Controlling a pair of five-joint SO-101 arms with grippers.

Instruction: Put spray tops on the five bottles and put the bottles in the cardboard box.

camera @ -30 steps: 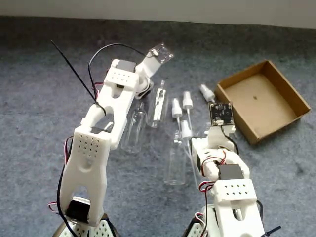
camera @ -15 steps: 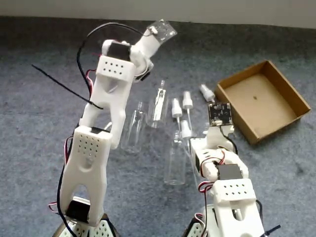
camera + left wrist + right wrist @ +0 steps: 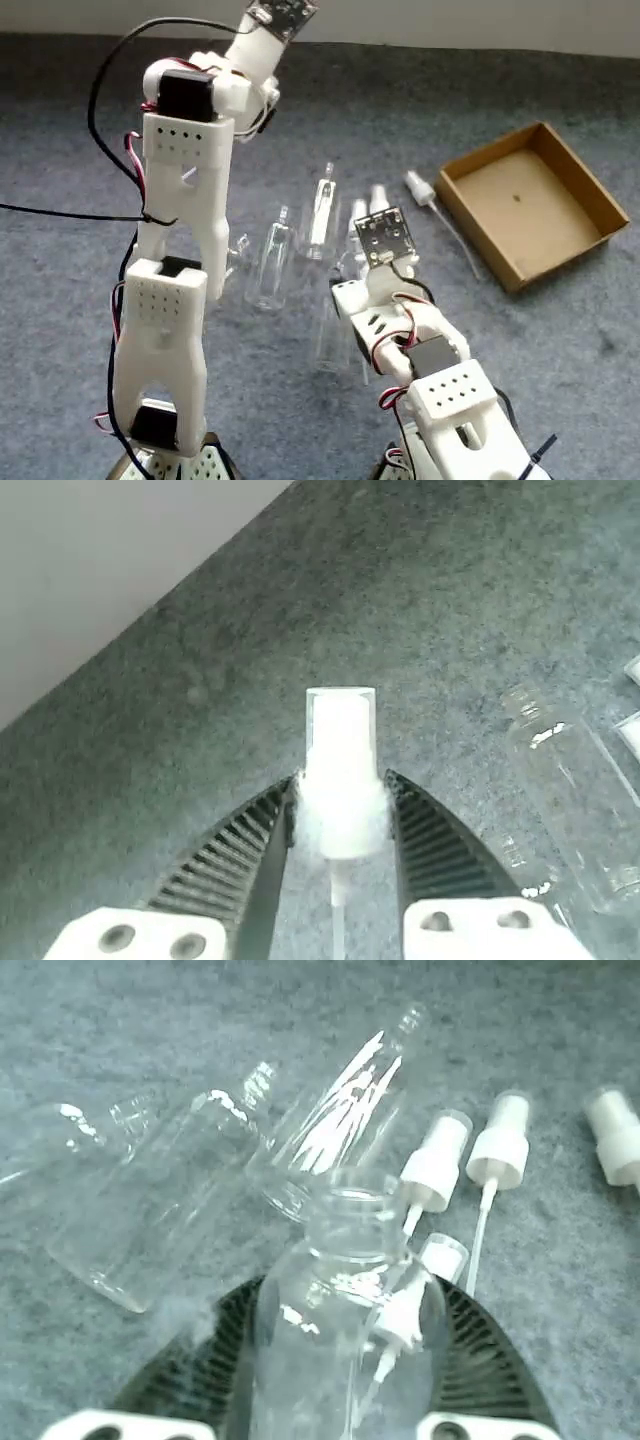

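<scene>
My left gripper (image 3: 340,785) is shut on a white spray top (image 3: 340,750), held well above the grey carpet; its thin tube hangs between the fingers. The left arm (image 3: 185,130) stands raised toward the far side. My right gripper (image 3: 345,1305) is shut on a clear bottle (image 3: 335,1350) with its open neck pointing away; in the high view that bottle (image 3: 335,330) sits left of the right arm. Three more clear bottles (image 3: 170,1190) (image 3: 345,1110) (image 3: 60,1135) lie on the carpet beyond it. Loose spray tops (image 3: 435,1160) (image 3: 500,1140) (image 3: 620,1135) lie beside them.
The open cardboard box (image 3: 575,180) sits at the right with nothing in it. One spray top (image 3: 420,188) with a long tube lies just left of the box. Lying bottles (image 3: 270,262) (image 3: 322,210) occupy the middle between the arms.
The left arm has risen, carrying the spray top. The right arm has turned left with the bottle in its gripper.
</scene>
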